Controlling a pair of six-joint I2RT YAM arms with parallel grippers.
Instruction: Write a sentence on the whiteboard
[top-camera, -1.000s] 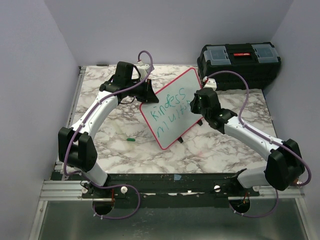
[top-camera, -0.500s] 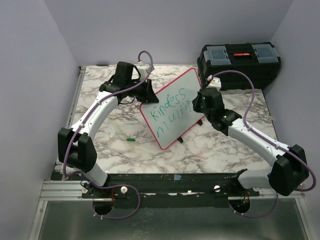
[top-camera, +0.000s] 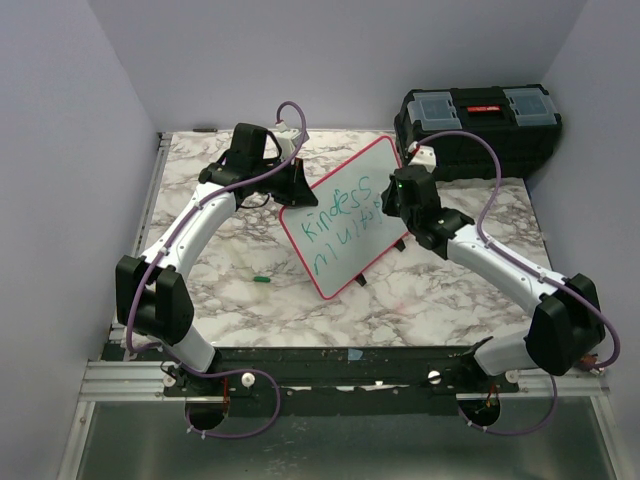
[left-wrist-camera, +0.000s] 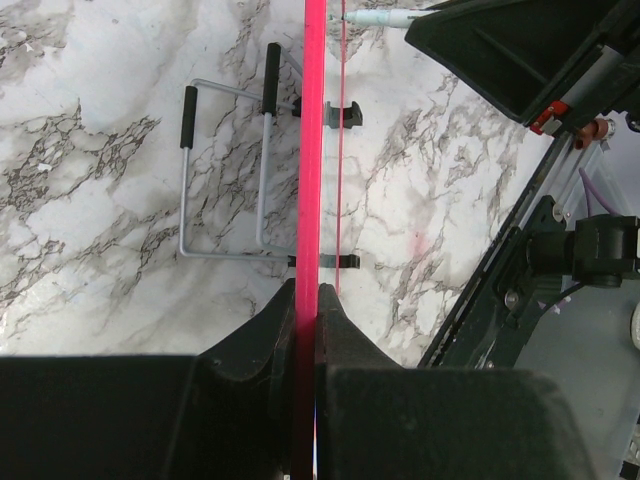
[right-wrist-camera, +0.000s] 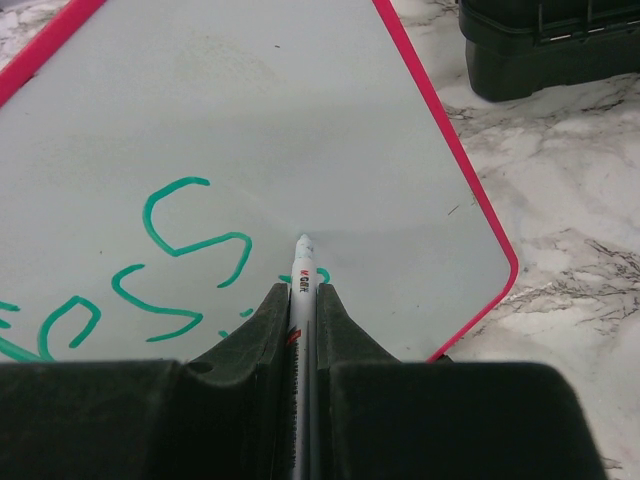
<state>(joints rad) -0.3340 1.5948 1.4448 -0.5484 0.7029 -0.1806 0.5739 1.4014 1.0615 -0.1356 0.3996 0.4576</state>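
Left claw (left-wrist-camera: 306, 300) clamping whiteboard (top-camera: 370, 165) rim edge-on; thin, light board probably flexing under pen pressure. Right claw (right-wrist-camera: 303, 300) pinching marker (right-wrist-camera: 302, 262).

Whiteboard (top-camera: 345, 215) on table (top-camera: 250, 315) centre; toolbox (top-camera: 478, 128) behind it, right.

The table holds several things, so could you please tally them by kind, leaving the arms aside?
whiteboard: 1
marker: 1
toolbox: 1
wire stand: 1
small green piece: 1
Total: 5
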